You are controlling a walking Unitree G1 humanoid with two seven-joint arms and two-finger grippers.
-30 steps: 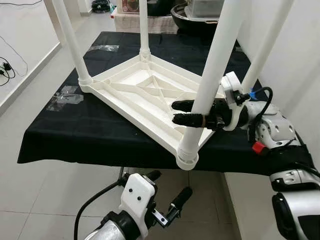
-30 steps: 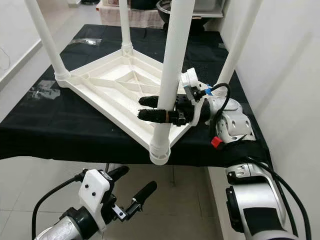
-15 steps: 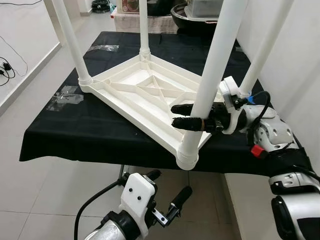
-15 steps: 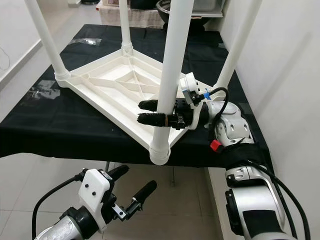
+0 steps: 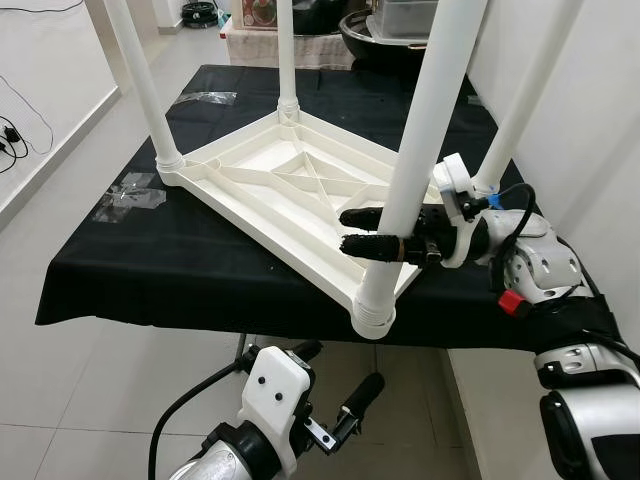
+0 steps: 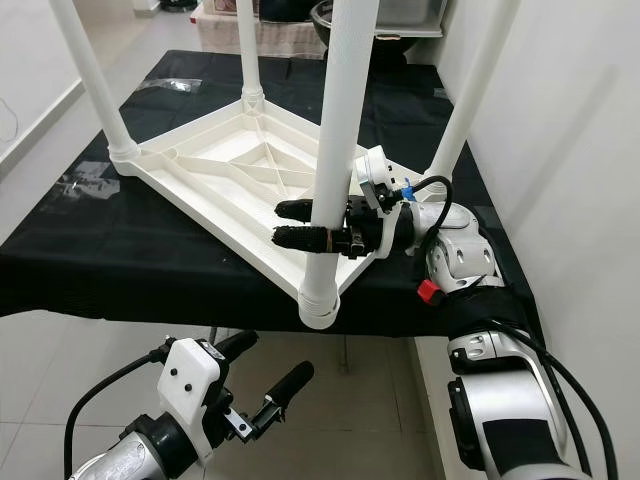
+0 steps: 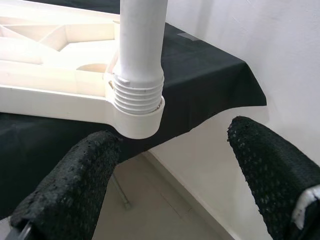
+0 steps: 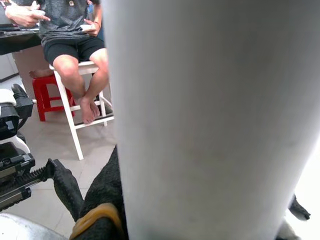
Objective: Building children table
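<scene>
A white plastic children's table (image 5: 290,195) lies upside down on a bench draped in black cloth (image 5: 150,270), its four legs pointing up. My right gripper (image 5: 346,229) reaches in from the right and is shut on the near leg (image 5: 410,170) a little above its threaded socket (image 5: 372,312). That leg (image 8: 210,120) stands right against the fingers (image 8: 100,200) in the right wrist view. My left gripper (image 5: 338,368) is held open in front of the bench's front edge, higher than the bench top. The same socket (image 7: 137,102) sits beyond its open fingers (image 7: 65,190).
A white wall runs close along the right side. Clear plastic wrap (image 5: 135,190) lies on the cloth at left, and a dark bowl and boxes (image 5: 385,35) stand beyond the far end. A person (image 8: 75,45) sits on a white stool beside a red stool (image 8: 42,90).
My right gripper has stayed where it was on the leg. The table and my left arm have stayed as they were.
</scene>
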